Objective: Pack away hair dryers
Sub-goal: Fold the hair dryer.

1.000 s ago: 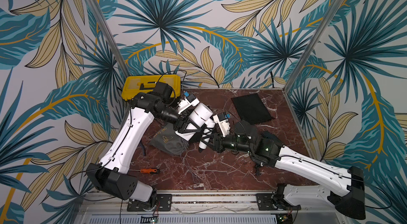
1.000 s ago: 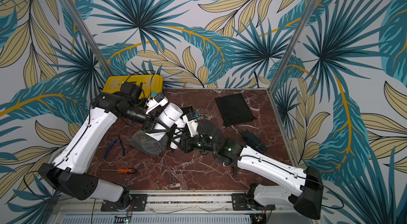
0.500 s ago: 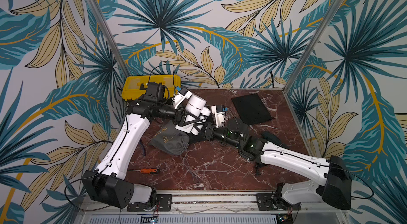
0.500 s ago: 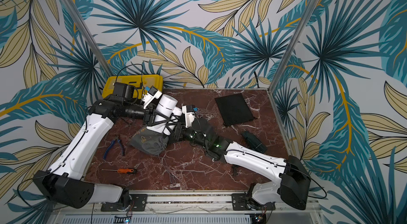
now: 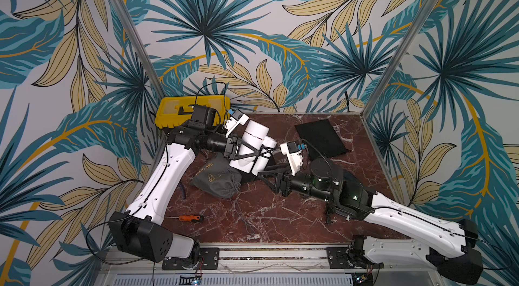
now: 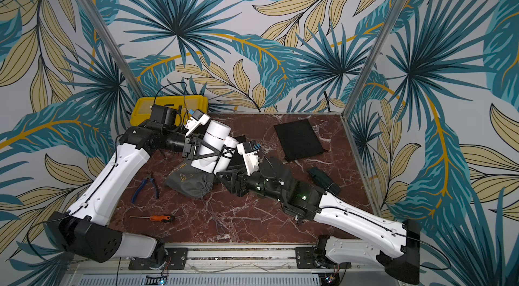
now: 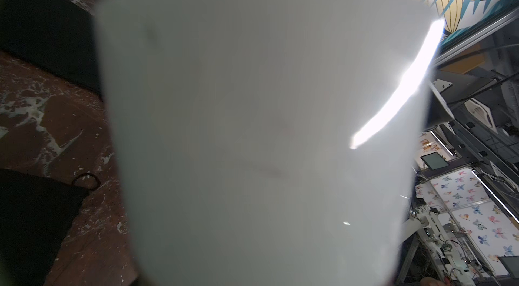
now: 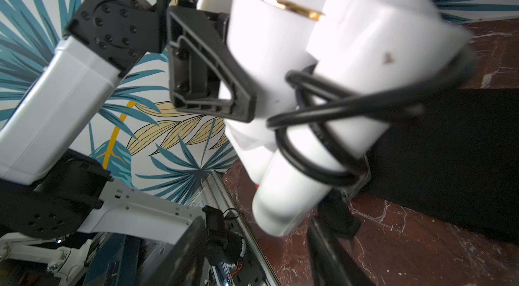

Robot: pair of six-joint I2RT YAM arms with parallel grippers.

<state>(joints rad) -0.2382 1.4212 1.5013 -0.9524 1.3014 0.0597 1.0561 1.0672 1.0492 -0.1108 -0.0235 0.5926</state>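
Observation:
My left gripper is shut on the barrel of the white hair dryer, holding it above the table's middle; a black cord is wound round its folded handle. That dryer fills the left wrist view and hides the jaws there. Just below the handle's end, my right gripper stands open with nothing between its fingers. A dark teal hair dryer lies on the table behind the right arm. A grey pouch lies under the white dryer, and a flat black pouch lies at the back.
A yellow toolbox stands at the back left corner. An orange-handled screwdriver and blue-handled pliers lie near the front left. Another black pouch lies under the dryer. Patterned walls close the table's left, back and right sides.
My right gripper has opened, let go of the white hair dryer and drawn back a little. The left gripper has lifted the dryer slightly toward the back.

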